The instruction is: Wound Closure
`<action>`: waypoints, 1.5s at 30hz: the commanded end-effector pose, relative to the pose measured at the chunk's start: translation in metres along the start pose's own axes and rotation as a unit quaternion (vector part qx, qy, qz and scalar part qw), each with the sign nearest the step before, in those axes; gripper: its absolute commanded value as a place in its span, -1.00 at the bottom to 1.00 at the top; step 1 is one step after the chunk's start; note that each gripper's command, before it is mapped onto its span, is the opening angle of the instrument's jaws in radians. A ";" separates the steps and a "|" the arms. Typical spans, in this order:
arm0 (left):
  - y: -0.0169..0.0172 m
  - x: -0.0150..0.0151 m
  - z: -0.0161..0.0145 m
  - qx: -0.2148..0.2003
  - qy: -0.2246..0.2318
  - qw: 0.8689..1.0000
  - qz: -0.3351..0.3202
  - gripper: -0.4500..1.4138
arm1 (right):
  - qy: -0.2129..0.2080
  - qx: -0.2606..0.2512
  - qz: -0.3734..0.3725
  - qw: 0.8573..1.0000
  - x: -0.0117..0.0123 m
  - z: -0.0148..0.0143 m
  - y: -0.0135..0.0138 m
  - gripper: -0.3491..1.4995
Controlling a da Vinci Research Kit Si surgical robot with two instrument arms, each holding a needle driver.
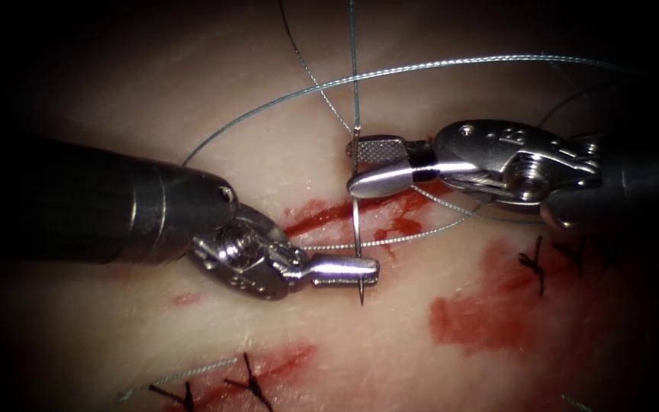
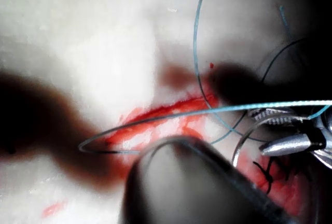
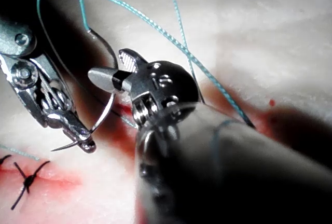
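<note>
Left tool [image 1: 345, 271]: enters from frame left, jaws pinched on the needle [image 1: 355, 221] near its point.
Needle: stands clear of the tissue [image 1: 154, 336], above the cut [image 1: 345, 214].
Right tool [image 1: 375, 164]: from frame right, jaws spread around the needle's upper end, contact unclear.
Thread [image 1: 390, 72]: loops across upper frame.
Right wrist view: black stitch [image 3: 27, 182], apparently tied.
</note>
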 end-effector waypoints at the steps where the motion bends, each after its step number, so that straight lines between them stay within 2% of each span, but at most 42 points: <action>1: -0.0005 0.0003 0.0005 0.000 0.000 1.000 0.001 -1.00 | 0.000 0.000 -0.002 1.000 -0.0001 0.0011 0.0001 -0.16; 10: -0.0011 0.0002 0.0006 0.003 -0.006 1.000 -0.003 -0.98 | 0.001 -0.002 -0.013 1.000 0.0001 0.0010 0.0001 -0.29; 14: -0.0011 0.0002 0.0006 0.005 -0.005 1.000 -0.012 -0.93 | 0.001 -0.001 -0.019 1.000 0.0001 0.0010 0.0001 -0.55; 16: -0.0011 0.0002 0.0006 0.005 -0.005 1.000 -0.012 -0.91 | 0.000 -0.001 -0.025 1.000 0.0000 0.0009 0.0000 -1.00; 22: -0.0010 0.0003 0.0007 0.003 -0.002 1.000 -0.012 -0.62 | 0.002 -0.011 -0.027 1.000 -0.0004 0.0006 -0.0004 -1.00; 23: -0.0008 0.0006 0.0010 0.003 0.000 0.999 0.035 -0.37 | 0.007 -0.033 -0.027 0.999 -0.0005 0.0006 -0.0006 -1.00; 25: -0.0003 0.0007 0.0013 -0.003 -0.003 0.998 0.065 0.15 | 0.015 -0.066 -0.025 0.997 -0.0005 0.0006 -0.0006 -1.00; 26: 0.0000 0.0006 0.0013 -0.010 -0.007 0.996 0.093 0.42 | 0.015 -0.081 -0.072 0.994 -0.0005 0.0006 -0.0005 -1.00; 27: 0.0005 0.0004 0.0011 -0.010 -0.014 0.991 0.134 0.66 | 0.013 -0.071 -0.137 0.988 -0.0007 0.0003 0.0001 -1.00; 28: 0.0010 0.0004 0.0008 -0.011 -0.010 0.984 0.179 0.71 | 0.015 -0.059 -0.163 0.985 -0.0008 0.0001 0.0004 -1.00; 30: 0.0020 0.0007 0.0001 -0.018 0.010 0.974 0.226 0.73 | 0.034 -0.035 -0.180 0.982 -0.0012 -0.0003 0.0010 -1.00; 31: 0.0029 0.0009 -0.0004 -0.019 0.019 0.965 0.262 0.77 | 0.045 -0.032 -0.182 0.982 -0.0015 -0.0005 0.0012 -1.00; 32: 0.0042 0.0013 -0.0015 -0.018 0.015 0.951 0.307 0.77 | 0.067 -0.033 -0.184 0.980 -0.0018 -0.0008 0.0016 -1.00; 33: 0.0046 0.0013 -0.0021 -0.016 0.004 0.946 0.325 0.78 | 0.071 -0.039 -0.183 0.980 -0.0018 -0.0009 0.0018 -1.00; 35: 0.0051 0.0010 -0.0034 -0.012 -0.038 0.934 0.356 0.75 | 0.072 -0.057 -0.181 0.979 -0.0019 -0.0013 0.0021 -1.00; 38: 0.0055 -0.0011 -0.0067 0.010 -0.145 0.927 0.346 0.59 | 0.075 -0.066 -0.176 0.979 -0.0019 -0.0019 0.0029 -1.00; 42: 0.0069 -0.0044 -0.0100 0.023 -0.215 0.919 0.329 0.44 | 0.097 -0.062 -0.132 0.985 -0.0019 -0.0020 0.0035 -1.00; 45: 0.0079 -0.0072 -0.0128 0.024 -0.264 0.911 0.317 0.17 | 0.133 -0.055 -0.098 0.985 -0.0020 -0.0020 0.0039 -1.00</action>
